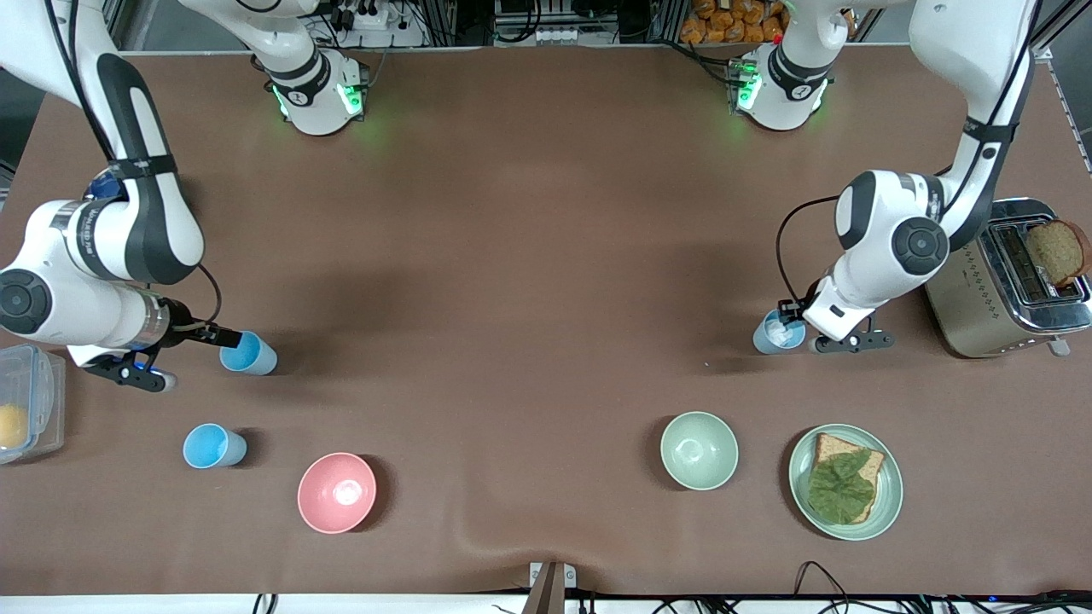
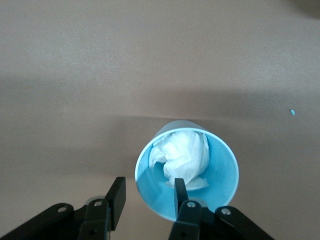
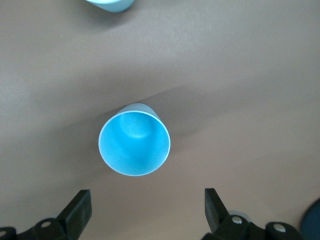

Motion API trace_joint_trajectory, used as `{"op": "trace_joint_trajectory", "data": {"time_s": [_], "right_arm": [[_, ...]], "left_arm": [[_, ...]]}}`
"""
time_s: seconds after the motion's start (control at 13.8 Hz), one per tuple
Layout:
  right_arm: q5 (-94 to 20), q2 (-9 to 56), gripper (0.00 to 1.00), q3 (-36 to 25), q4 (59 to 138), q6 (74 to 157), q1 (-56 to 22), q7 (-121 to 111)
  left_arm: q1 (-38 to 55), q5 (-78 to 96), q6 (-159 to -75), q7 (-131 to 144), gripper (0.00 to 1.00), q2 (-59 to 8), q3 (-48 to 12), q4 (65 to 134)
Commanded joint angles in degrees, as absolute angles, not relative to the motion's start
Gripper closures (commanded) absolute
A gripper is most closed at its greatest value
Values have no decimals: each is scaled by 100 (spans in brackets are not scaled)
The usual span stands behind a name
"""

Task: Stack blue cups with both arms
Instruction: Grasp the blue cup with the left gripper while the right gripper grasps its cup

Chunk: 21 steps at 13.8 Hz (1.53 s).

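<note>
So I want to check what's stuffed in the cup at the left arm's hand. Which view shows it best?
The left wrist view: it looks straight into the cup, showing crumpled white paper inside. The front view shows that cup small, with only a pale patch inside. The right wrist view doesn't show it.

The light over my table (image 1: 529,256) is even and rather bright, coming from above. Soft, wide shadows lie under my arms. Green lamps glow at my bases. Both wrist views look a little hazy and pale.
</note>
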<state>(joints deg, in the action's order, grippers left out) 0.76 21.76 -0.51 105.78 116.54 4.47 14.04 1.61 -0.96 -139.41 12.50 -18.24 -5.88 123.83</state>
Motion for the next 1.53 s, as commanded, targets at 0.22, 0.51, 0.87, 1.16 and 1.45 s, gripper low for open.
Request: {"op": "trace_joint_trajectory", "data": {"time_s": [0.22,0.51,0.87,1.16,1.45], "right_arm": [[-378,2337,0,9,11013,12752,238,1538],[-378,2680,0,18,11013,13219,18,1547],[-360,2856,65,17,11030,13351,-97,1846],[-343,2804,100,9,11127,13324,-97,1846],[-325,2742,100,0,11127,13245,-105,1846]], "left_arm": [[141,-62,-14071,1099,58,-1986,-606,12331],[167,-62,-14071,1204,100,-2013,-615,12287],[492,-62,-14019,1896,100,-1907,-886,12200],[527,-62,-14001,3065,100,-1907,-1589,12015],[1078,-62,-13808,4399,100,-1942,-1881,11691]]}}
